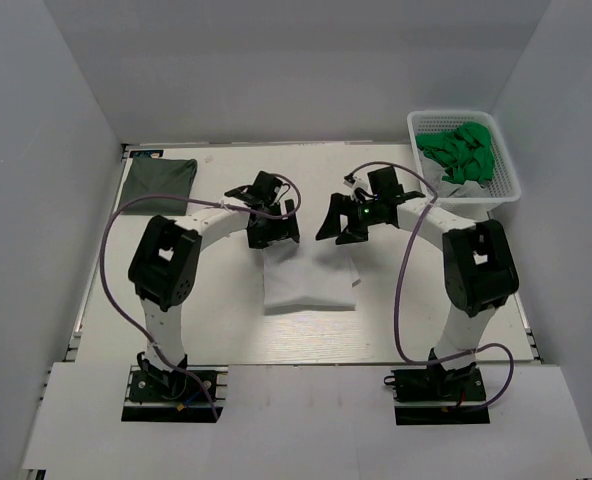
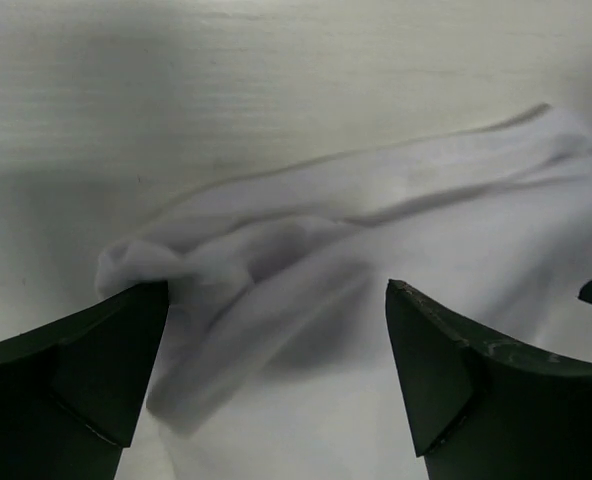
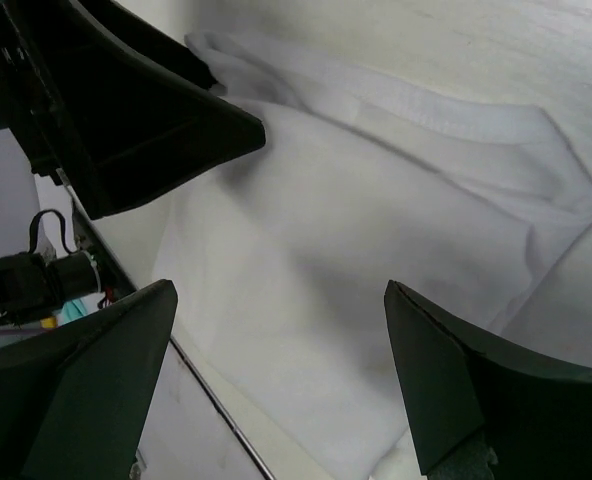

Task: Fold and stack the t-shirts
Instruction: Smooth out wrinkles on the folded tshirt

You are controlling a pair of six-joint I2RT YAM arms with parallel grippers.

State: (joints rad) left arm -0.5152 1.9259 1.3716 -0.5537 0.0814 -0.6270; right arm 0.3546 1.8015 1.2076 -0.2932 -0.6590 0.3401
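The white t-shirt (image 1: pixel 309 282) lies folded into a rough rectangle on the table between the two arms. My left gripper (image 1: pixel 273 234) hovers open over its far left edge. In the left wrist view the bunched cloth (image 2: pixel 376 220) sits between and beyond the spread fingers (image 2: pixel 86 380), with nothing gripped by the left gripper (image 2: pixel 276 370). My right gripper (image 1: pixel 339 226) is open above the shirt's far right corner. The right wrist view shows flat white cloth (image 3: pixel 376 230) under the right gripper (image 3: pixel 276 370). The dark grey-green t-shirt (image 1: pixel 159 177) lies folded at the back left.
A white basket (image 1: pixel 504 165) holding green cloth items (image 1: pixel 461 150) stands at the back right. Grey walls close in the table on three sides. The left gripper's black body (image 3: pixel 126 110) shows in the right wrist view, close by.
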